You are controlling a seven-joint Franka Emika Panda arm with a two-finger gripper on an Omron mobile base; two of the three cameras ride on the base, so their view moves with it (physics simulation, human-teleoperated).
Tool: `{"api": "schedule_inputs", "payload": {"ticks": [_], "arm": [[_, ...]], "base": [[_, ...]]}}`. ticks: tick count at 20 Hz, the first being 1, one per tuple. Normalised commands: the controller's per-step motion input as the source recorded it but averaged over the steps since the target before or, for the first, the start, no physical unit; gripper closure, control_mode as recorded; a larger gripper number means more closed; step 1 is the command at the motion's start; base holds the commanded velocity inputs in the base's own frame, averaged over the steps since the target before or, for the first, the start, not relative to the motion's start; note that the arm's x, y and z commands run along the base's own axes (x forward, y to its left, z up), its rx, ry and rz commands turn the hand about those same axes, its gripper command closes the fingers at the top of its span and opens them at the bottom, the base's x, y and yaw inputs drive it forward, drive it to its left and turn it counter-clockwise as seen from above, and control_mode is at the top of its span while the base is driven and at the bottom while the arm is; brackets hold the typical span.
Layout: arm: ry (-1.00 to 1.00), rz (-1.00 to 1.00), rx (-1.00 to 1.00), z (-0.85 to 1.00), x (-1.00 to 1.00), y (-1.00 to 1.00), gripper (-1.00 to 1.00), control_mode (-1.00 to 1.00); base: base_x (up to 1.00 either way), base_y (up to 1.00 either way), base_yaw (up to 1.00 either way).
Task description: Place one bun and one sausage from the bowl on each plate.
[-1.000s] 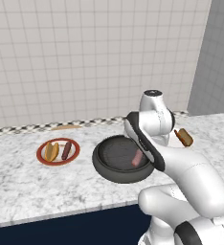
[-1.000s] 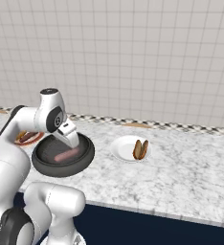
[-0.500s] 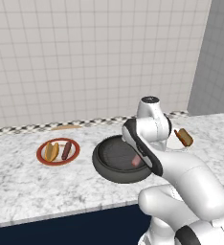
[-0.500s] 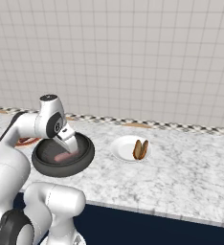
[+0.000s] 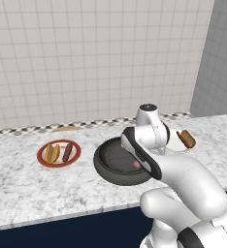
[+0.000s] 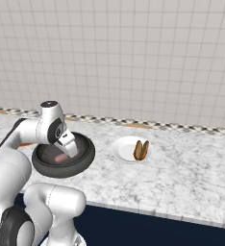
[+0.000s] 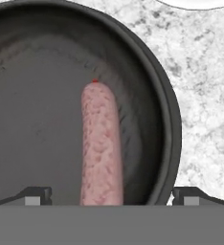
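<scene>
Sitting at the far left on the speckled grey-white marble counter [image 5: 18, 193] is the small round plate with a red-brown rim and cream centre [image 5: 58, 153], carrying an orange-tan oblong bun [image 5: 52, 153] beside a slim brown sausage [image 5: 67, 152], the two lying side by side. Right of it, the large round dark grey-black bowl with a thick rim [image 5: 105, 169] is resting near the counter's front edge, and one pale pink sausage [image 7: 101, 148] is lying inside it toward the right-hand wall, as the hand view shows. The white arm's two-finger gripper [image 7: 112, 195] is hanging directly over the bowl with jaws spread wide, one tip on either side of the pink sausage, gripping nothing. Farther right, just beside the bowl, the plain pale white round plate [image 6: 121, 149] is holding a second tan bun [image 6: 138, 150]. A beige tiled wall [image 6: 133, 57] is standing behind the counter.
</scene>
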Motion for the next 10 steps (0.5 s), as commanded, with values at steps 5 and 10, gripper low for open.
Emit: {"api": "schedule_inputs", "payload": {"ticks": [5,10], "arm": [[0.0,0.0,0.0,-0.21,0.0,0.01,-1.0,-1.0],[0.0,0.0,0.0,-0.23,0.0,0.1,-1.0,-1.0]], "base": [[0.0,0.0,0.0],[0.0,0.0,0.0]]}}
